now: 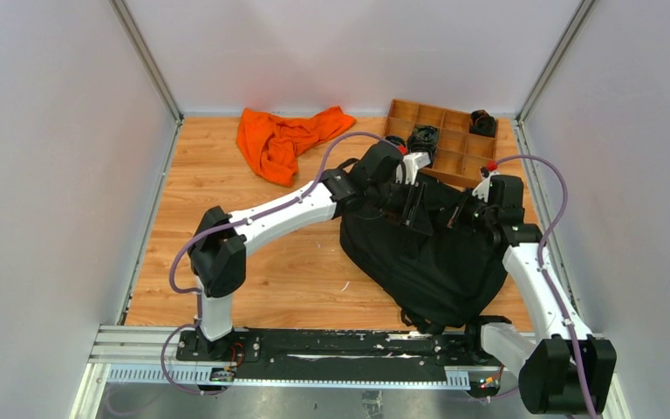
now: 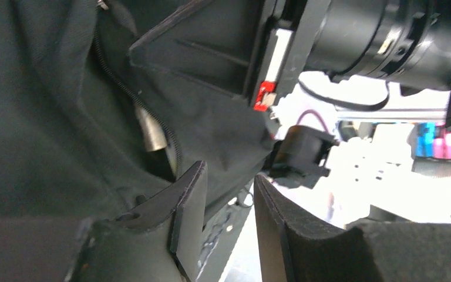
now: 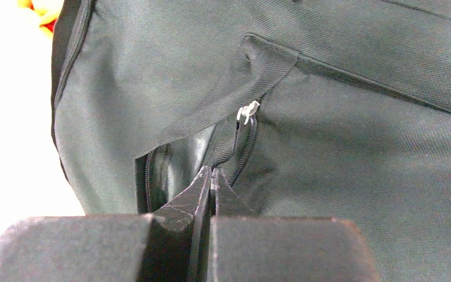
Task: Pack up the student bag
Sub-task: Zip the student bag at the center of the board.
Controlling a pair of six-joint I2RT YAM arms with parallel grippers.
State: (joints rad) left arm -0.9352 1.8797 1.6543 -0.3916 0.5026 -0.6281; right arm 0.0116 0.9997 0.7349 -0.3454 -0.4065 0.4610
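The student bag [image 1: 436,257], a big black soft backpack, lies on the wooden table right of centre. My left gripper [image 1: 416,208] is over the bag's upper part. In the left wrist view it [image 2: 229,173] is open, with the bag's zipper edge [image 2: 152,117] and a fabric flap just beyond the fingertips. My right gripper [image 1: 465,212] is next to it on the bag's top. In the right wrist view it [image 3: 212,172] is shut, pinching the black pull tab of the zipper on a partly open pocket, below the silver zipper slider [image 3: 248,110].
An orange cloth [image 1: 283,140] lies crumpled at the back left. A wooden compartment tray [image 1: 454,157] stands at the back right with black items [image 1: 423,138] in it. Grey walls close in the table on three sides. The right arm's wrist [image 2: 364,35] is close to the left gripper.
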